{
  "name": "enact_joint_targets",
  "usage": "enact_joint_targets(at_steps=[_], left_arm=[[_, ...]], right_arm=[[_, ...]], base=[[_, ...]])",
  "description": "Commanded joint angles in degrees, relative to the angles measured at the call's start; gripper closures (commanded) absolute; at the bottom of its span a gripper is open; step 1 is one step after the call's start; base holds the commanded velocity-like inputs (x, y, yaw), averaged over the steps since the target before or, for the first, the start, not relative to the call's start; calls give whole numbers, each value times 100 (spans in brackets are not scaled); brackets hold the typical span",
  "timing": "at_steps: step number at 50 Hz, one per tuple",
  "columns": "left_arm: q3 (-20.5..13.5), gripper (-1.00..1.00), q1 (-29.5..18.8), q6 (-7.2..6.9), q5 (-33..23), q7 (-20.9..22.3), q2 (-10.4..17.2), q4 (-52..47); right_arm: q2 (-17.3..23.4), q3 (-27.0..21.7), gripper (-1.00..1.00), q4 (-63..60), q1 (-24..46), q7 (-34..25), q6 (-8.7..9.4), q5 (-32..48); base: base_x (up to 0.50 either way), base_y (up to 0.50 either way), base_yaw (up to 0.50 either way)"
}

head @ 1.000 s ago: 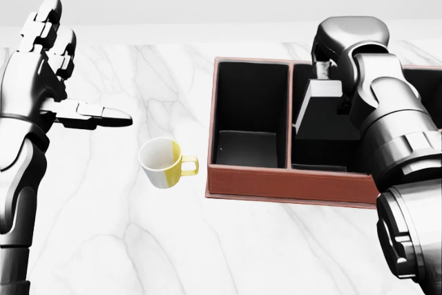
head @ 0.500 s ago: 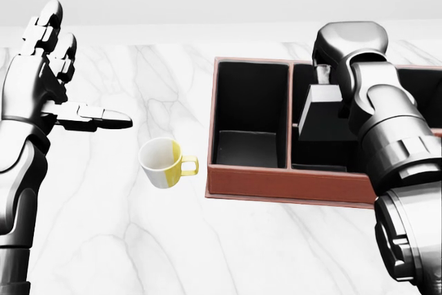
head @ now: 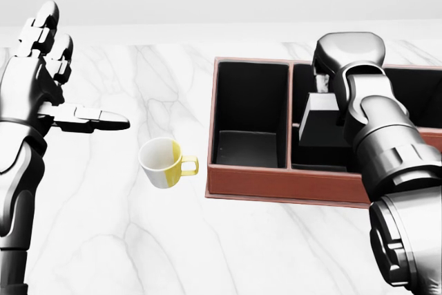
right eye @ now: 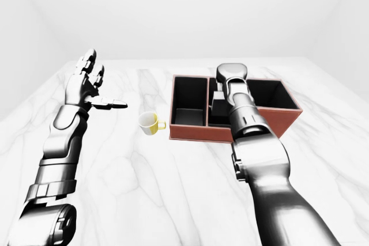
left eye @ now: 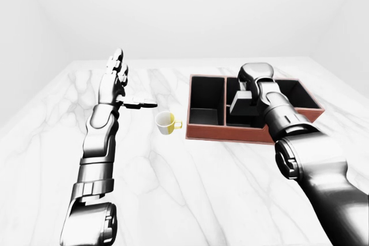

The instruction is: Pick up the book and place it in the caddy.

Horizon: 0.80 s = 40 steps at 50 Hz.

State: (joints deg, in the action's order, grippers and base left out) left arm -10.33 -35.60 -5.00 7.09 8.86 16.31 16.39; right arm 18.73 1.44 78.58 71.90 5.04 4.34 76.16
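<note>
The dark book (head: 322, 126) stands tilted inside the middle compartment of the red-brown caddy (head: 276, 186), right of centre in the head view. My right hand (head: 323, 85) reaches down from above and is shut on the book's top edge; my forearm hides the book's right side. Far from the caddy, at the left edge, my left hand (head: 77, 79) is raised and open with its thumb pointing right, holding nothing.
A yellow mug with a white inside and yellow handle (head: 164, 163) lies on the marble table (head: 124, 240) just left of the caddy. The caddy's left compartment (head: 250, 112) holds nothing. A third compartment (left eye: 297, 95) lies to the right, partly behind my arm.
My right hand has sunk a little with the book, which now sits deeper in the middle compartment. The left hand, mug and caddy are unmoved.
</note>
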Motion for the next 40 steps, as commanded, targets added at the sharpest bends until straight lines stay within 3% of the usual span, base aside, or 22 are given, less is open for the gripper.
enact_joint_targets(at_steps=[1, 40], left_arm=[[-16, -100, 39, 0, -6, -6, 14, -53], [-44, -100, 110, 0, -1, -27, 29, -130]], right_arm=[[-20, 31, 100, -39, -19, 209, 66, 141], [-42, -34, 100, 33, -122, 559, 66, 200]], base=[[0, 0, 0], [0, 0, 0]])
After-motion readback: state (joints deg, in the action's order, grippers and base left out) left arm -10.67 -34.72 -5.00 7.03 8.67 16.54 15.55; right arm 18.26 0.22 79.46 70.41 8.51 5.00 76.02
